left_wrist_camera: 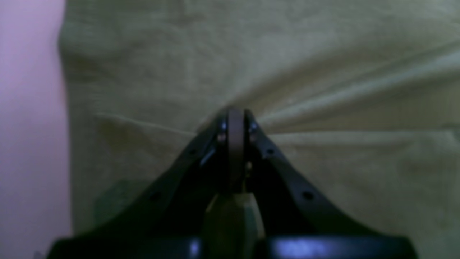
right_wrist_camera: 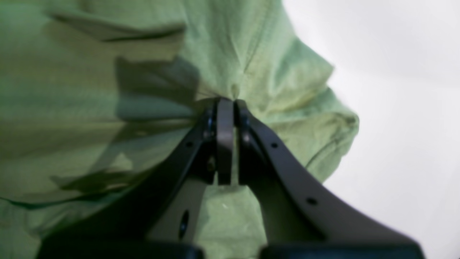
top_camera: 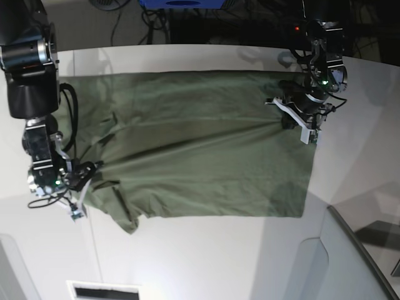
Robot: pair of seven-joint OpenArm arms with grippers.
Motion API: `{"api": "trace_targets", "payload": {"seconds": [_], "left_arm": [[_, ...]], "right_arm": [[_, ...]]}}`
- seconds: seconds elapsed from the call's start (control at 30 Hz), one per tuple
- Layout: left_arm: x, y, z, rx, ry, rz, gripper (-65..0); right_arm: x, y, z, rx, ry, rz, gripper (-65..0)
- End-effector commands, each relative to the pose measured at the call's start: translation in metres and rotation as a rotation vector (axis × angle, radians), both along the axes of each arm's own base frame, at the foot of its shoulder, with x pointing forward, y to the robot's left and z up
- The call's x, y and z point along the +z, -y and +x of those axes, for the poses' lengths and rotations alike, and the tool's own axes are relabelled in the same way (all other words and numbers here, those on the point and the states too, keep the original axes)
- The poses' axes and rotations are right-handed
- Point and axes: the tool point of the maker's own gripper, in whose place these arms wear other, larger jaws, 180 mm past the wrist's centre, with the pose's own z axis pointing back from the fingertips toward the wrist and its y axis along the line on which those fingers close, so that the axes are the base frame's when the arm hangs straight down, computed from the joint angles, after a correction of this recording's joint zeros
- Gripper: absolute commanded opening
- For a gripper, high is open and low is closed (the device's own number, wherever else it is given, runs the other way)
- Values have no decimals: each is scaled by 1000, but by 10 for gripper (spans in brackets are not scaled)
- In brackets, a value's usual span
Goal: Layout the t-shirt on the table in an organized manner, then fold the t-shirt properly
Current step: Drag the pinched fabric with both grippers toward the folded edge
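On the table (top_camera: 206,250): t-shirt (top_camera: 200,144), spread mostly flat but wrinkled, left gripper (top_camera: 299,119) pinching it at 3 o'clock, right gripper (top_camera: 87,175) at 8; folding not begun.

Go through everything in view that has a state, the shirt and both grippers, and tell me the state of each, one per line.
t-shirt: spread on the table, wrinkled, pinched at two spots, not yet folded.
left gripper: shut on the t-shirt, creases radiating from the pinch.
right gripper: shut on the t-shirt, near its bunched edge.
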Motion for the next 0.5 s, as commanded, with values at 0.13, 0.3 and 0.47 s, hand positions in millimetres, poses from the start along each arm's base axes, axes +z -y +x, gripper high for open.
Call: {"api": "trace_targets", "payload": {"seconds": [0.13, 0.3, 0.47], "left_arm": [[-17, -17, -26, -6, -133, 64, -650], [-15, -22, -24, -7, -129, 75, -650], [-15, -22, -23, -6, -127, 74, -650]], "right_arm": [[33, 15, 31, -21, 92, -30, -648], [36, 10, 36, -11, 97, -29, -648], [25, 5, 30, -20, 66, -9, -612]]}}
